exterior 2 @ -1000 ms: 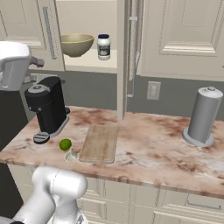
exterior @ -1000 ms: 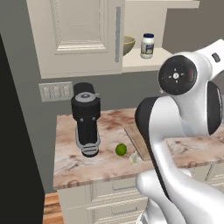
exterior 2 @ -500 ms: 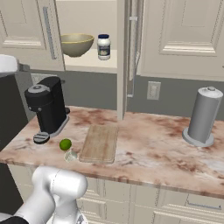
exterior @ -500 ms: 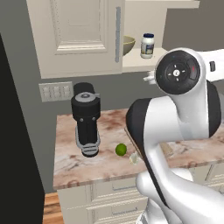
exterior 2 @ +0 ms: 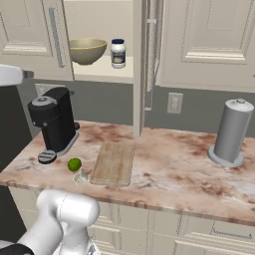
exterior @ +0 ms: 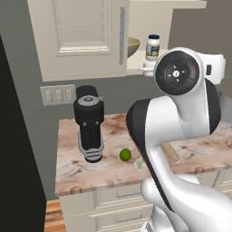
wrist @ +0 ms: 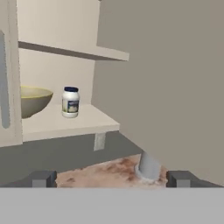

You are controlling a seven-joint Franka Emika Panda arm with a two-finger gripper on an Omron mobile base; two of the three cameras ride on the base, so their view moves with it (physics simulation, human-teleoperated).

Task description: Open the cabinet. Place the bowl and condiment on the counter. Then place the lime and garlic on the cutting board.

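We see the cabinet (exterior 2: 99, 45) standing open, its right door swung out, its lower shelf bare to view. Below it runs the counter (exterior 2: 169, 169), with a black coffee machine (exterior 2: 54, 124) at its left end and a grey paper-towel roll (exterior 2: 230, 132) well off to the right. The cutting board (exterior 2: 113, 163) lies flat near the counter's front edge, nothing on it.

On the shelf sits the bowl (wrist: 30, 100), and just beside it, apart from it, the condiment (wrist: 70, 102) stands upright. In the hand view both lie ahead of our gripper (wrist: 111, 178) and up to its left, well apart from it; its jaws are spread wide and hold nothing. The open right door (wrist: 166, 83) looms close on the right of that view, and the left door's bar handle (wrist: 4, 83) edges the left side.

The lime (exterior 2: 74, 164) rests on the counter just left of the board, and the garlic (exterior 2: 80, 176) sits near it toward the front edge, neither on the board.
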